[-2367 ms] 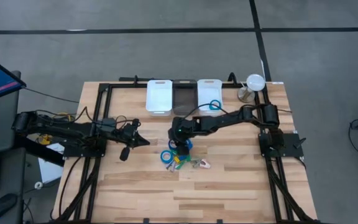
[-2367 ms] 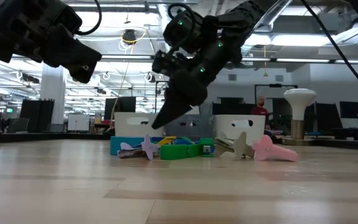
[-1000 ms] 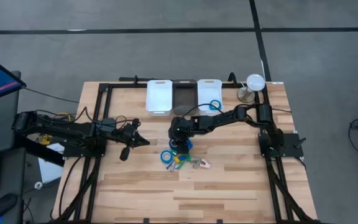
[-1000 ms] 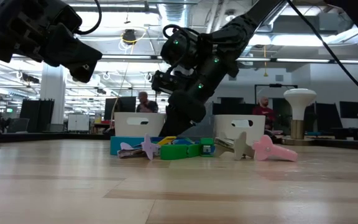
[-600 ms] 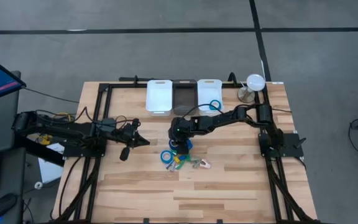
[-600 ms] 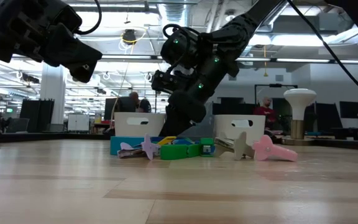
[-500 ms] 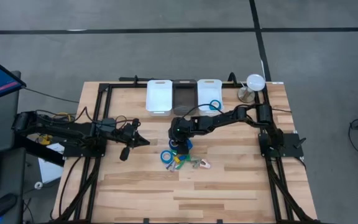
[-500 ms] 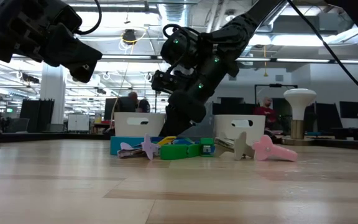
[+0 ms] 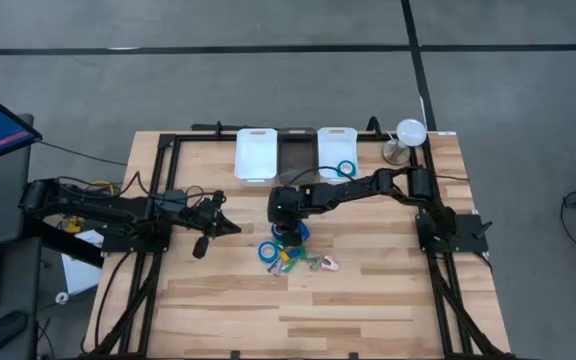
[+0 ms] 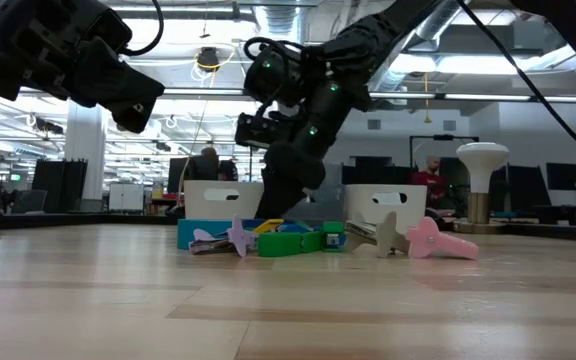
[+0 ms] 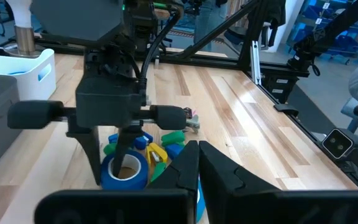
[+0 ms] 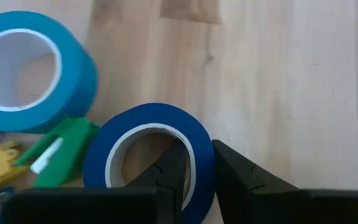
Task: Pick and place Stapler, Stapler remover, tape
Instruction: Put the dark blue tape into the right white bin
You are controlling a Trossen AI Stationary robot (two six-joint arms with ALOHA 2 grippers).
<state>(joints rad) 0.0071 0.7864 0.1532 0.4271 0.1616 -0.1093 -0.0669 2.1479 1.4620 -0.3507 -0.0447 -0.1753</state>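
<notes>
SURFACE: wooden table [image 9: 368,300], item pile at frame centre | RIGHT claw [image 12: 194,167]: pinches wall of dark blue tape [image 12: 145,149], one finger inside the core for a rim grip | LEFT claw [image 9: 236,229]: closed, empty, centre-left, waiting | Bins [image 9: 336,141] upper centre.

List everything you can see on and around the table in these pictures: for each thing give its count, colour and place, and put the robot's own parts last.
bins: three, white, dark, white, in a row at the table's far edge.
tape: three rolls seen, blue; one in the right white bin, one lying in the pile, one gripped.
small pieces: several, green, yellow, pink, piled at mid-table.
lamp-like stand: one, white, far right corner.
table: one, pale wood.
left gripper: shut, empty, parked left of the pile.
right gripper: over the pile, one finger inside a roll, one outside.
</notes>
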